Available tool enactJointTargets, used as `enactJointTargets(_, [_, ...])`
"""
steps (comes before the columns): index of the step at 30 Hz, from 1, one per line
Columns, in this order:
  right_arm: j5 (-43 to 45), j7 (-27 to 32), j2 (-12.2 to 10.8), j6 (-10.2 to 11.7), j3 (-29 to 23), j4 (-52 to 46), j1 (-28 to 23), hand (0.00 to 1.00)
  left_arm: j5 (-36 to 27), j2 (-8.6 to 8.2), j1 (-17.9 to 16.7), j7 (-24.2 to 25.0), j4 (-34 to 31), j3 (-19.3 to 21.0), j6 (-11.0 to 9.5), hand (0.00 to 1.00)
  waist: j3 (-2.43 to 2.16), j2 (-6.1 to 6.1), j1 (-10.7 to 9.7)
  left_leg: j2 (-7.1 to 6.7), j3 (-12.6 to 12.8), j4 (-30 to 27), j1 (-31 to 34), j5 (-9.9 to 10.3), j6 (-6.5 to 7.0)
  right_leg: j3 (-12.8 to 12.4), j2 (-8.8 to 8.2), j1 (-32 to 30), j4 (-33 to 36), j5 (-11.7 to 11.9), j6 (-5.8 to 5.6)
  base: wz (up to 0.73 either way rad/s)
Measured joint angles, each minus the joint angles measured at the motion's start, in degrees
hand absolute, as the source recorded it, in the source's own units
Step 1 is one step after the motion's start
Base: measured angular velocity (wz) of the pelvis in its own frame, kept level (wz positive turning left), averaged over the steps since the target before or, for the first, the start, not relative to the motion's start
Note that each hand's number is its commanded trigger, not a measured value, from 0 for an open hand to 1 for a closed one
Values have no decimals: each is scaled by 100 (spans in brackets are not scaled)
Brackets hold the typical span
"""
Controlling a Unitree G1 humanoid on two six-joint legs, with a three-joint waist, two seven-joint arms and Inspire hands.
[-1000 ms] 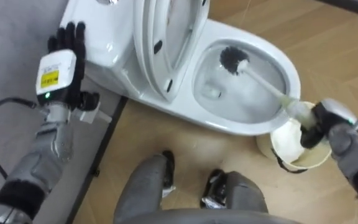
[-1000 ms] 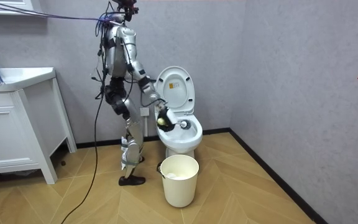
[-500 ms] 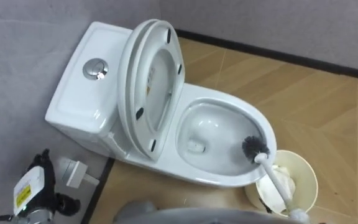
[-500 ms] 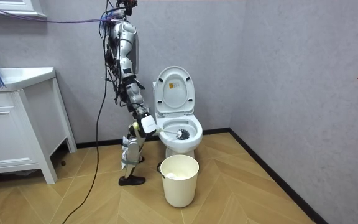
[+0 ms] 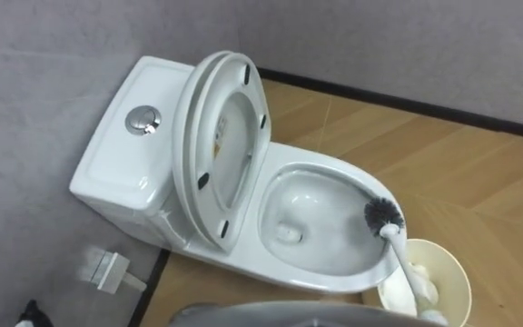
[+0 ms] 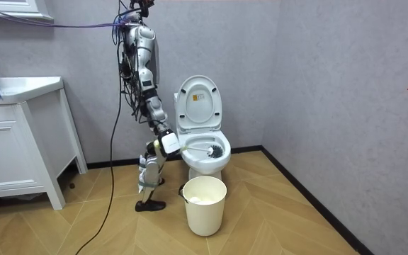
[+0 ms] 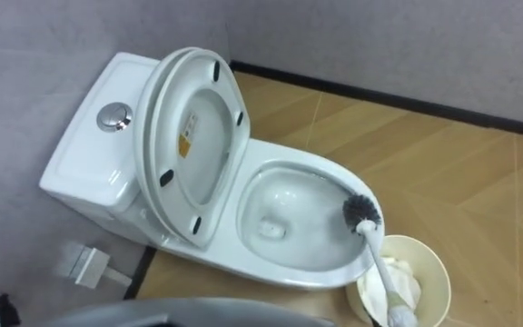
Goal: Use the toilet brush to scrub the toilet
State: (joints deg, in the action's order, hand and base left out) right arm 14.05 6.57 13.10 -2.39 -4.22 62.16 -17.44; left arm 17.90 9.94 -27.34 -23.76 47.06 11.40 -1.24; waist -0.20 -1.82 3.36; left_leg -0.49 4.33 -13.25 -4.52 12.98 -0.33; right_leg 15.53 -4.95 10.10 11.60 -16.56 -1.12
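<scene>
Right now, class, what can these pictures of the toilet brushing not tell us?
How the right hand holds the toilet brush: the eye views' bottom edge cuts off the handle, and it is too small in the room view.
The left hand's state: a dark sliver, cut off at the left eye view's bottom edge.
The bucket's white contents: cut off below, unidentifiable.

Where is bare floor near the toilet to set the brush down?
Bare wood floor lies between the toilet bowl and the dark baseboard. Crowded: the bucket sits tight beside the bowl's front, under the brush, and a white fitting by the tank.
</scene>
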Motion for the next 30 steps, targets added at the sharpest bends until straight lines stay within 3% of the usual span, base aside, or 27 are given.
enactJointTargets(4, [109,300,0,12,-217,-1,83,100,-53,-19,149,168,314,201,23,0,23,-28,2,12,119,16,-93,1,1,-266,18,-9,5,7,-11,-24])
enactJointTargets(11, [164,1321,-177,70,-846,100,263,100,-144,-43,736,159,485,214,122,0,37,-50,-308,102,326,150,-162,39,-8,-616,127,-110,1,78,16,-16])
enactJointTargets(13, [178,1514,-216,167,-852,254,277,100,-140,-91,816,148,487,214,127,0,29,-28,-398,115,390,195,-223,37,-11,-700,143,-107,-4,101,29,-29])
enactJointTargets(16, [151,1639,-259,141,-833,433,258,100,-98,-230,998,153,487,195,131,0,18,26,-480,127,540,260,-317,37,-11,-904,164,-123,2,109,29,-32])
enactJointTargets(17, [144,1661,-292,119,-840,459,205,79,-96,-275,1058,183,493,181,131,0,7,34,-509,128,603,267,-337,37,-11,-979,168,-127,8,113,27,-31])
enactJointTargets(18, [140,1678,-332,105,-842,461,161,22,-78,-285,1103,208,563,130,130,0,3,46,-521,133,649,287,-372,37,-11,-1063,182,-127,14,129,29,-32])
enactJointTargets(19, [141,1687,-354,103,-842,462,151,0,-68,-286,1134,225,594,98,130,0,2,56,-525,136,654,291,-391,37,-11,-1086,188,-129,13,135,31,-37])
enactJointTargets(21, [141,1727,-444,112,-839,462,171,0,-18,-307,1163,303,606,75,212,0,1,69,-600,141,665,292,-445,37,-10,-1222,205,-130,9,153,36,-32])
enactJointTargets(30, [2,1721,-479,158,-828,456,179,0,184,-302,1128,520,605,19,212,0,15,92,-660,152,664,302,-449,39,-11,-1242,215,-172,-5,157,38,-1])
